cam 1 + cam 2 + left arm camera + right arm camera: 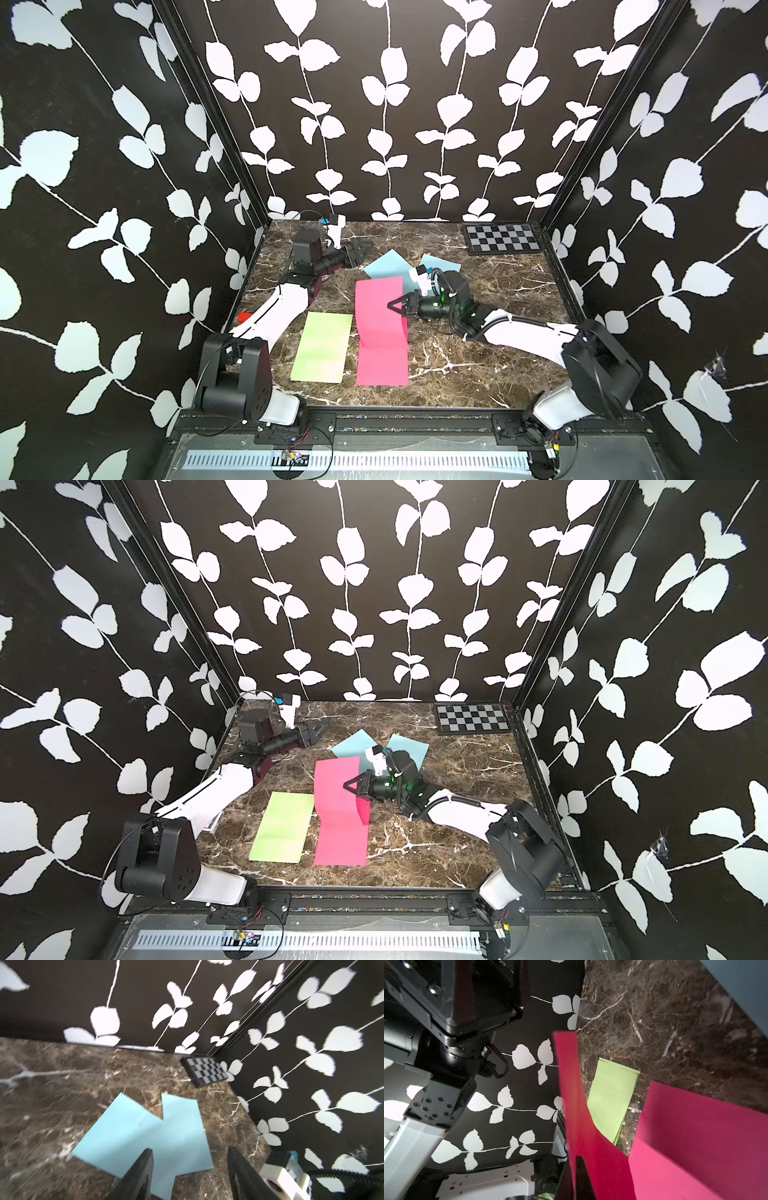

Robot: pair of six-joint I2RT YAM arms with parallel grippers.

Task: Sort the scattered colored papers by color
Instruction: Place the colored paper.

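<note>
Green sheets (322,347) are lying near left. Left gripper (361,251) is hovering far left, jaws apart, empty, blue sheets (386,266) just rightward. Right gripper (392,307) is pinching the raised pink sheet (376,305), long axis near-far, above the flat pink sheet (382,365).

Left gripper (189,1151) agape, right gripper (391,306) pinched closed.

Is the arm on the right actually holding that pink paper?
Yes, the right fingers are pinched shut on the pink sheet, and its gripped edge curls up off the sheet lying flat below.
</note>
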